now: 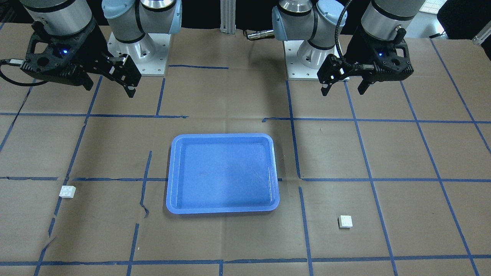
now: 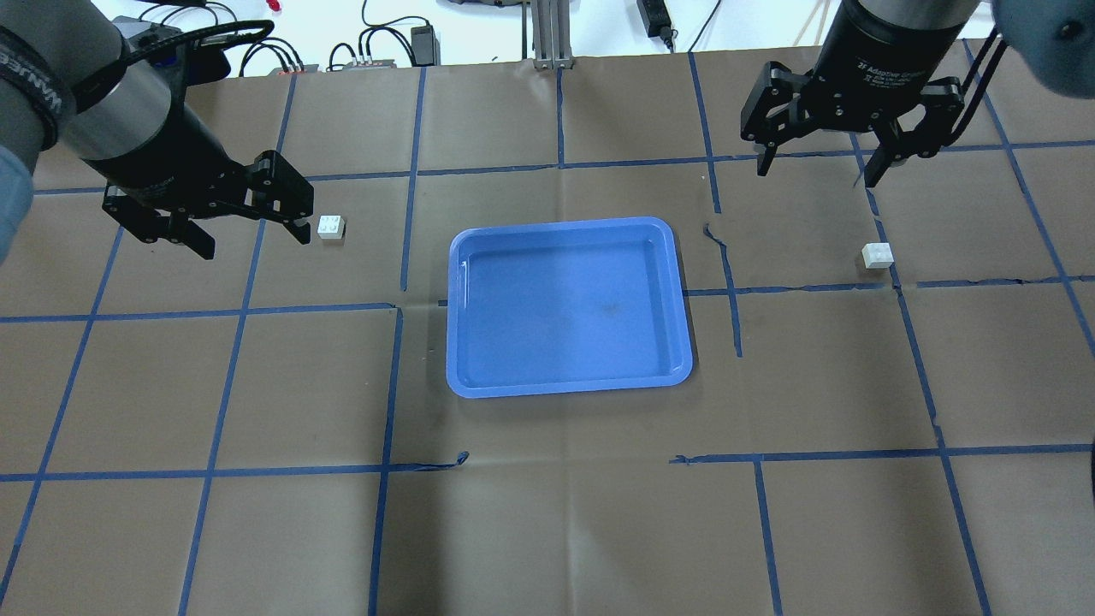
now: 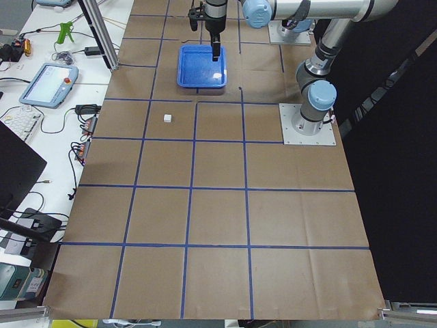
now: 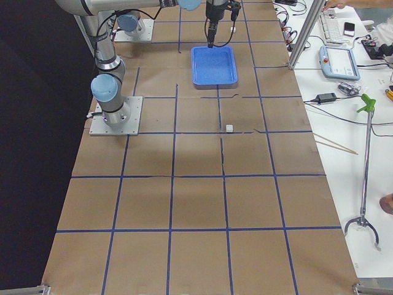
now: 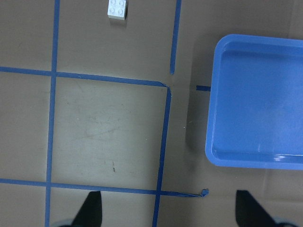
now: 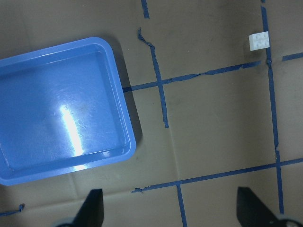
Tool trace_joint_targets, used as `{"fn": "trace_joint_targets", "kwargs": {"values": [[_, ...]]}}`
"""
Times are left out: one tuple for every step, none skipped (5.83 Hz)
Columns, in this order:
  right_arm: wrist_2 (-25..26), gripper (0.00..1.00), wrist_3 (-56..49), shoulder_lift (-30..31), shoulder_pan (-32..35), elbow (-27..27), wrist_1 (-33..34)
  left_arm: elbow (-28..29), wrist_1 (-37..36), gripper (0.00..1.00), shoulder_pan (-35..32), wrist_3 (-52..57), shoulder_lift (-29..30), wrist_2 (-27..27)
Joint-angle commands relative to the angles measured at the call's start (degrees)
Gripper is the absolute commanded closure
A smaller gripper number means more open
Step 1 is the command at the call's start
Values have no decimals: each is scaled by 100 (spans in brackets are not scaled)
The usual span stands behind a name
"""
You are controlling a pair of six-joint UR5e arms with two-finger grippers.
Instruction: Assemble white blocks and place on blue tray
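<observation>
The blue tray (image 2: 569,304) lies empty at the table's middle. One white block (image 2: 331,227) sits left of the tray. My left gripper (image 2: 255,242) hovers open and empty just left of that block. The other white block (image 2: 878,255) sits far right of the tray. My right gripper (image 2: 817,171) hovers open and empty on my side of it and a little to its left. The left wrist view shows the left gripper (image 5: 170,210), its block (image 5: 117,8) and the tray (image 5: 258,101). The right wrist view shows the right gripper (image 6: 171,210), its block (image 6: 259,41) and the tray (image 6: 61,109).
Brown paper with a blue tape grid covers the table (image 2: 547,513). The two arm bases (image 1: 138,53) (image 1: 310,57) stand at the robot's side of the table. Cables and devices lie beyond the far edge (image 2: 376,51).
</observation>
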State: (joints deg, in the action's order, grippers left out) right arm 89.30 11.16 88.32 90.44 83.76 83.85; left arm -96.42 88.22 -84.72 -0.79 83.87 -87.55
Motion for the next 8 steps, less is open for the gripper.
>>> {"fn": "trace_joint_targets", "kwargs": {"values": [[0,0,0,1,0,0,0,0,-7,1,-1,0,15,1],[0,0,0,1,-8,0,0,0,-7,1,8,0,15,9],[0,0,0,1,0,0,0,-8,2,1,17,9,-2,-25],[0,0,0,1,-8,0,0,0,2,1,8,9,-2,-26],[0,0,0,1,-8,0,0,27,2,1,17,0,-2,-26],[0,0,0,-8,-8,0,0,53,2,1,43,0,24,0],[-9,0,-35,-17,-8,-17,0,27,20,1,26,9,-11,-43],[-9,0,-383,-25,-8,-52,0,18,20,1,52,17,6,-69]]}}
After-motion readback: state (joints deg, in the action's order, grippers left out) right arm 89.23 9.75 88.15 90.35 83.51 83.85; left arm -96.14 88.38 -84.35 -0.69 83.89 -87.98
